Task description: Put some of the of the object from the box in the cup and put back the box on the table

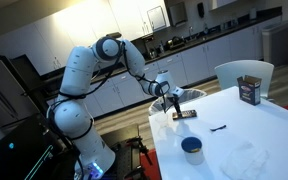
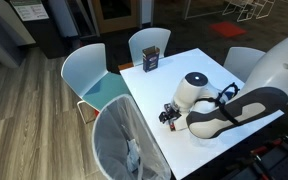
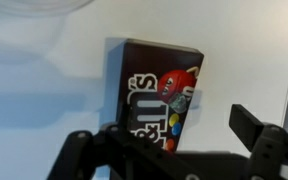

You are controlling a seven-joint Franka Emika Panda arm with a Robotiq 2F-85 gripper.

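Wrist view: gripper point(image 3: 159, 138) hovering spread wide over box point(image 3: 160, 90), fingers straddling its long sides, apparently not touching. Box lying flat on table point(image 3: 44, 95).

Likely step: descending, closing squarely across narrow width, keeping centred.

Exterior view: box sitting near table edge, so avoid nudging it outward. Cup point(image 1: 192, 148) standing apart, bare tabletop between leaving room.

A shared kitchen or break room is indicated by the long dark counter point(image 1: 209, 38) set beneath white cabinets point(image 1: 134, 15), pale chairs point(image 2: 149, 42) drawn round a white table point(image 1: 269, 130), a wood floor point(image 2: 29, 110) and a lined bin point(image 2: 102, 140).
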